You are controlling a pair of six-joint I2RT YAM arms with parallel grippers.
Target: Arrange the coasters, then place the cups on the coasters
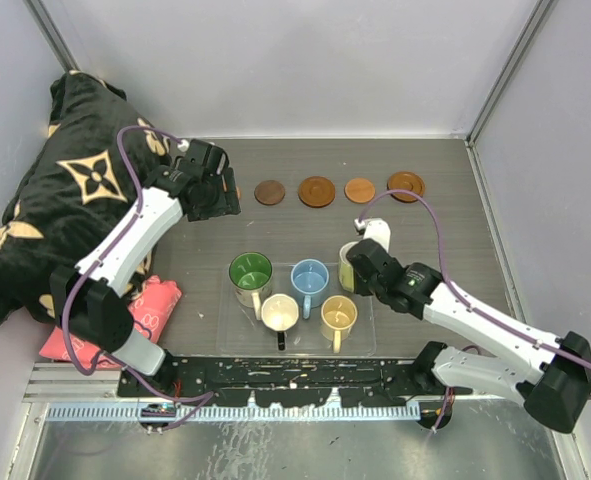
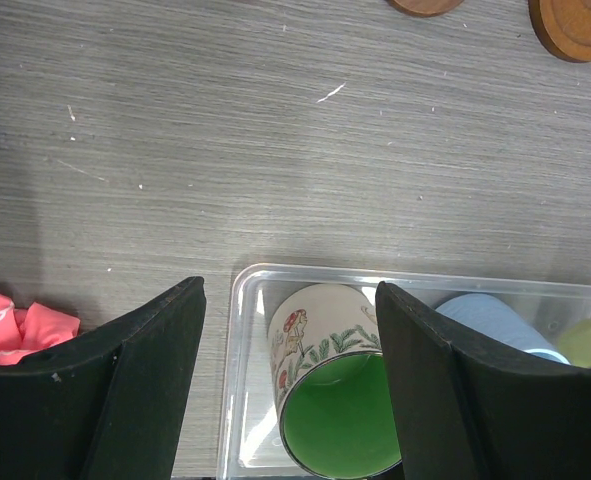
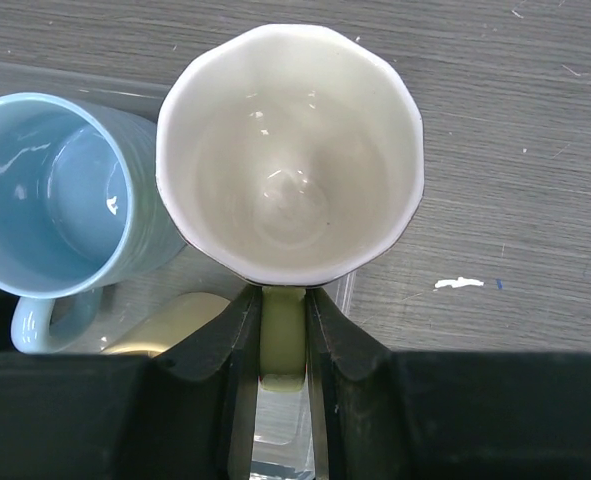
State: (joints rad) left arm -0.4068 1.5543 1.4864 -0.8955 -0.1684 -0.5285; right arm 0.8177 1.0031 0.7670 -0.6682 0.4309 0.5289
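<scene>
**Right gripper clamps a cup's handle; left gripper hangs open by the coasters**

Your right gripper [image 3: 283,305] is closed on the handle [image 3: 283,350] of the white-inside cup [image 3: 290,150]. The handle sits pinched between both fingers. The cup's mouth faces up just ahead of the fingertips, over the right edge of the clear tray [image 1: 225,310]. Just to the left of this gripper, the light blue cup [image 3: 55,190] stands in the tray, nearly touching the held cup.

Further to its left, also in the tray, are the green-inside cup [image 2: 335,400] and the cream-white cup [image 1: 280,313]; the yellow-tan cup [image 1: 339,316] is nearer you than the light blue one.

Well ahead of the right gripper, a row of five coasters [image 1: 316,191] lies flat on the grey table [image 2: 275,150].

Your left gripper [image 2: 290,288] holds nothing; its jaws stand apart. It hovers at the left end of that row, just beside the darkest coaster [image 1: 269,192]. It partly hides the fifth one. A pink cloth [image 2: 15,325] lies to its left.
</scene>
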